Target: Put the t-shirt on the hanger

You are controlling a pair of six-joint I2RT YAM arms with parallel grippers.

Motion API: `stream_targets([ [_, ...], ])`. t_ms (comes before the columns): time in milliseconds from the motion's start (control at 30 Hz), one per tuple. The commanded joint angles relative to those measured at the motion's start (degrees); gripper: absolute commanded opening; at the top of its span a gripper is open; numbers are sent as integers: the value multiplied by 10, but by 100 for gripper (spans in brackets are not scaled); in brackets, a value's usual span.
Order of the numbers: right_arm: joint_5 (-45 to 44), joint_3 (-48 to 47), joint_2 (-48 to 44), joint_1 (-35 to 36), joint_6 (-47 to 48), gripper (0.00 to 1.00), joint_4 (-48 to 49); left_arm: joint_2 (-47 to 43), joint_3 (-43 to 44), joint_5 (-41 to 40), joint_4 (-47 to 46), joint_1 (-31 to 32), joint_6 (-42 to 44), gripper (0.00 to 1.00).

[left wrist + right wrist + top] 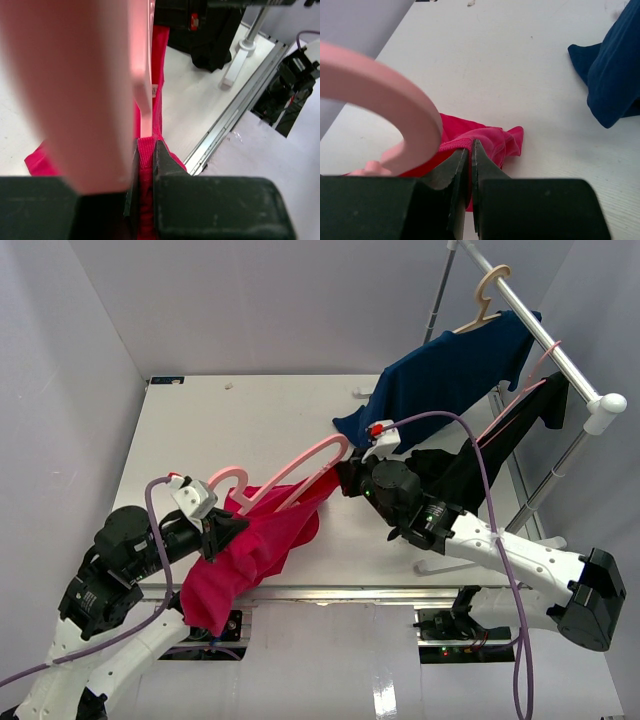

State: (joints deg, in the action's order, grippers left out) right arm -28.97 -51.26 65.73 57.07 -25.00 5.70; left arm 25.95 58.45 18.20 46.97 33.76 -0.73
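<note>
white tabletop sits inside pale walls, and a clothes rail stands at the far right, carrying a beige hanger with a navy shirt and, beside it, a black garment.

you'll find the t-shirt off the surface, stretched between the two arms above the near half of the table. its bulk hangs down at the near left, past the table edge.

your left gripper has its jaws pressed onto a fold of the red cloth. your right gripper is pinching the edge of the shirt's neck opening at the right end.

the hanger runs along the top of the stretched shirt, its hook by the left gripper and one arm reaching up to the right gripper. you can't tell from these views what supports it.
</note>
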Motion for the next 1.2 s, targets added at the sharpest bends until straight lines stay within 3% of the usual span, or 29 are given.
stream_targets([
  [0,-20,-45,-22,-50,37,8,-51,-2,-4,24,20,0,32,0],
  [400,-15,-140,-9,-86,112,8,-117,79,18,-64,26,0,78,0],
  [767,-53,-229,56,-90,221,8,-139,129,38,-77,28,1,133,0],
  [1167,-76,-266,62,-102,236,8,-140,139,32,-100,40,16,144,0],
])
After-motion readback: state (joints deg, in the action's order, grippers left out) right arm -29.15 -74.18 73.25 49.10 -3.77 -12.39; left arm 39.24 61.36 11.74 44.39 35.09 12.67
